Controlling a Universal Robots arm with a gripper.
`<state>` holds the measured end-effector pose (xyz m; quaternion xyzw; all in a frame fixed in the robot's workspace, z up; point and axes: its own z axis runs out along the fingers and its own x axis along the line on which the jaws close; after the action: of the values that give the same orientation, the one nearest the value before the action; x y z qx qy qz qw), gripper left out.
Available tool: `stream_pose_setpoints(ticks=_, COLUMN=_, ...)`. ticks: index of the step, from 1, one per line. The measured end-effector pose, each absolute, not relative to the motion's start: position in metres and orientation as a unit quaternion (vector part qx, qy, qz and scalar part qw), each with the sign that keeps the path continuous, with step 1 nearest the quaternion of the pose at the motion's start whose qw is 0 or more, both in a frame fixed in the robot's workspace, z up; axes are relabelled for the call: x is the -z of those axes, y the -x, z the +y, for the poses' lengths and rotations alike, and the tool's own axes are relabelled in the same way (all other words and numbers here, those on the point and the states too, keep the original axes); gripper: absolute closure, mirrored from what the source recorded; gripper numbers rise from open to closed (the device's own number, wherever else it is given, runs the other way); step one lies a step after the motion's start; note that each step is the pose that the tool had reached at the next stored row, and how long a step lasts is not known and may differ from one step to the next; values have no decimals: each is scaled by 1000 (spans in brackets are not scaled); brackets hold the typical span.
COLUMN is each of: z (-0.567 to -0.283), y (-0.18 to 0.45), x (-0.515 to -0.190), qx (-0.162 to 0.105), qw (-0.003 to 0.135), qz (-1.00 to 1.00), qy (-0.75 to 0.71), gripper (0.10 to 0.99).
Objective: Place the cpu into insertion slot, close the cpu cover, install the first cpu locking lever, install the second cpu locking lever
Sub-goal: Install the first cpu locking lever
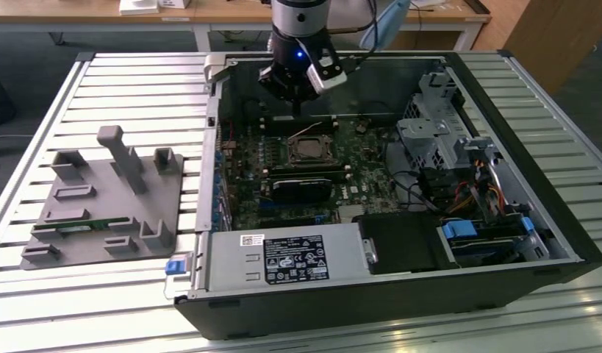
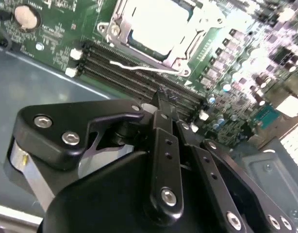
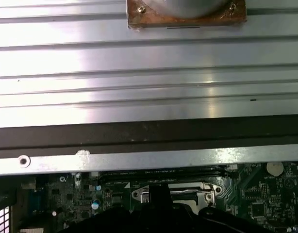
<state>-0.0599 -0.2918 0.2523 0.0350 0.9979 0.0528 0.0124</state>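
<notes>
The cpu [image 2: 156, 22] lies flat in the insertion slot [image 1: 309, 151], pale face up. The cpu cover [image 2: 188, 43], a silver frame, lies down around it. A thin pale lever wire [image 2: 134, 65] runs along the socket's edge beside the black memory slots [image 2: 139, 80]. My gripper [image 2: 164, 99] hangs above the board a little short of the socket, its black fingers [image 2: 163, 145] shut together with nothing between them. In the exterior view the gripper [image 1: 297, 109] stands over the far part of the motherboard, behind the socket. In the first wrist view the socket [image 3: 188, 191] shows beyond a finger [image 3: 156, 194].
The open computer case [image 1: 536, 287] lies on a slatted metal table [image 1: 104, 88]. A power supply [image 1: 281, 257] fills the near side, and drive bays and cables [image 1: 458, 154] the exterior view's right. A grey fixture [image 1: 104, 198] sits outside the case on the exterior view's left.
</notes>
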Motion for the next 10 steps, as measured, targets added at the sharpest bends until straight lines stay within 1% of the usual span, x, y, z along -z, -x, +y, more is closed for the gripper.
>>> stream_pose_setpoints(ticks=10, z=-292, y=58, x=-244, qx=-53, qw=11, qz=999, qy=-4, gripper=980)
